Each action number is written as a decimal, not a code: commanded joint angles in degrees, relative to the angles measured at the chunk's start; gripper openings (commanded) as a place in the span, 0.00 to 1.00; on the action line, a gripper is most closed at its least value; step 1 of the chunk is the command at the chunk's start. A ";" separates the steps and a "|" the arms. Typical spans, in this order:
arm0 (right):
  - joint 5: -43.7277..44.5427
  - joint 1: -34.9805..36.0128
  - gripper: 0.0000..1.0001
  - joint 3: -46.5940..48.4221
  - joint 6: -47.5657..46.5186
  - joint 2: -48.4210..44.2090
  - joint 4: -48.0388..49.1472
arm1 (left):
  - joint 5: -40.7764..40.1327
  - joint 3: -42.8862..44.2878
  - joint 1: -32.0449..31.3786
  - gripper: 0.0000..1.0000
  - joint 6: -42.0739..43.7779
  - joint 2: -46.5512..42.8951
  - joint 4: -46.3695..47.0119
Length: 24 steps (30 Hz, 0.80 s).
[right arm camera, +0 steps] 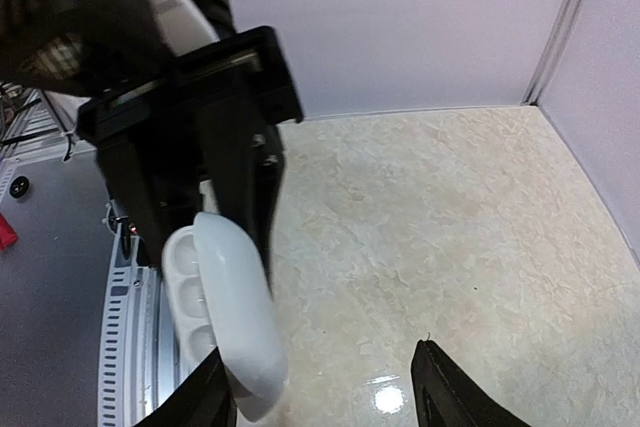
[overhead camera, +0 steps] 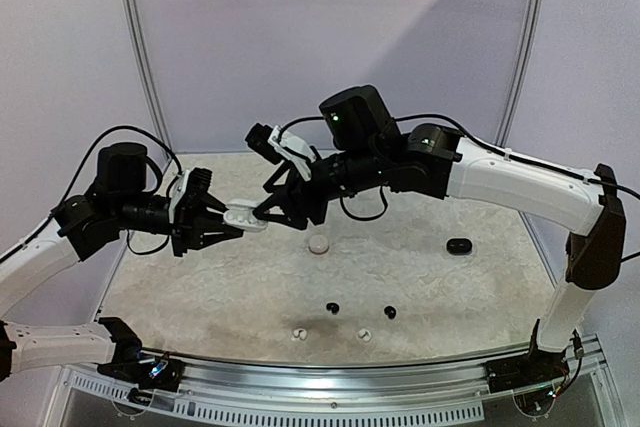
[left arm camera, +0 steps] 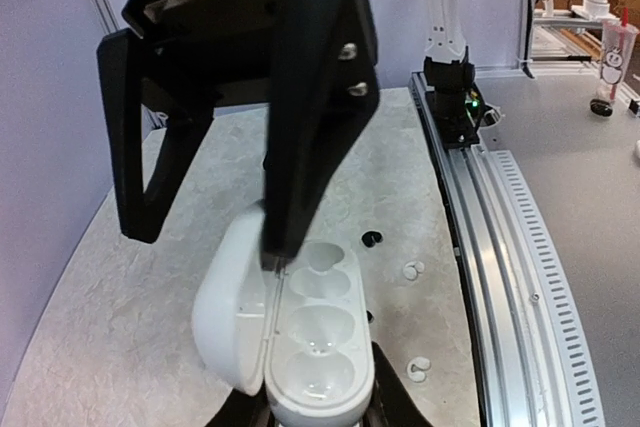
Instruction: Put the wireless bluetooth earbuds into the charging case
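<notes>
Shut with the left gripper [left arm camera: 318, 409] on the base of the open white charging case [left arm camera: 318, 337], holding it aloft, wells bare. Spread wide and empty with the right gripper [overhead camera: 268, 211], one fingertip [left arm camera: 272, 247] at the case's hinge. Looks like the opening step, with four earbuds [overhead camera: 332, 307] in sight on the table [overhead camera: 450, 297] well below; calls next for closing the right gripper on the held case.

Four earbuds [overhead camera: 332, 307] near the table's [overhead camera: 480, 287] front edge, two cases [overhead camera: 318, 244] behind.
</notes>
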 commanded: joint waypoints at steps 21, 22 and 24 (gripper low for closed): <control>-4.32 -2.82 0.70 2.15 1.67 1.61 0.71 | 0.44 -4.93 -0.32 0.00 -16.62 0.32 10.46; -4.54 -2.84 0.70 2.29 1.65 1.55 0.65 | 0.52 -4.89 -0.24 0.00 -16.67 0.38 10.44; -4.86 -2.94 0.70 2.53 1.55 1.37 0.51 | 0.53 -4.96 -0.10 0.00 -17.15 0.44 10.58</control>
